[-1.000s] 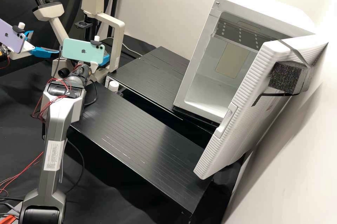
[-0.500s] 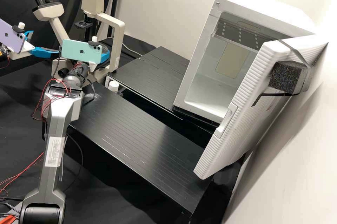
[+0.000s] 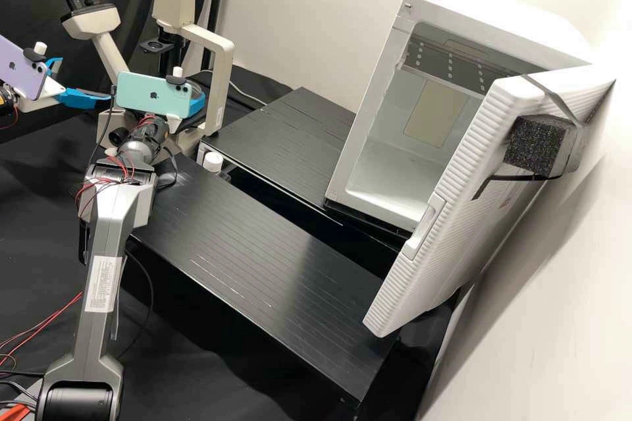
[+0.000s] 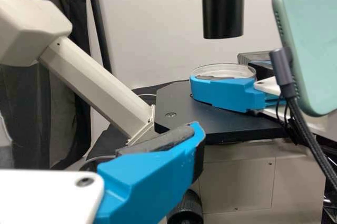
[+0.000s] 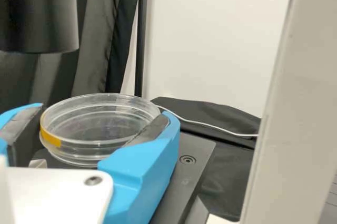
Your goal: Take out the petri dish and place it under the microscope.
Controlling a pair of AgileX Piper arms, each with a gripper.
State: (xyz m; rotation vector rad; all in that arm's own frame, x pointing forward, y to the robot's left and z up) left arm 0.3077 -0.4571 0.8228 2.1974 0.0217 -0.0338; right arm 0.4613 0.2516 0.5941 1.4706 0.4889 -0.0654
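In the high view my right gripper (image 3: 196, 105), partly hidden by a teal phone, is at the stage of the microscope (image 3: 220, 78). In the right wrist view the right gripper (image 5: 105, 114) is shut on the clear petri dish (image 5: 100, 121), a finger at either side. The left wrist view has the petri dish (image 4: 224, 70) low over the black stage (image 4: 176, 103), below the dark tube (image 4: 223, 8); whether it touches the stage I cannot tell. My left gripper (image 3: 82, 80) stands open at the far left, and in its wrist view the left gripper (image 4: 95, 134) is in front of the microscope.
A white incubator (image 3: 368, 111) with its door (image 3: 447, 210) swung wide stands at the right. Black platforms (image 3: 263, 256) lie between it and the microscope. The microscope's pale upright (image 5: 284, 103) rises close beside the right gripper.
The right arm's teal phone and wrist have shifted slightly left in the high view, mostly in the first half second, and its forearm has tilted a little. The left arm has kept still.
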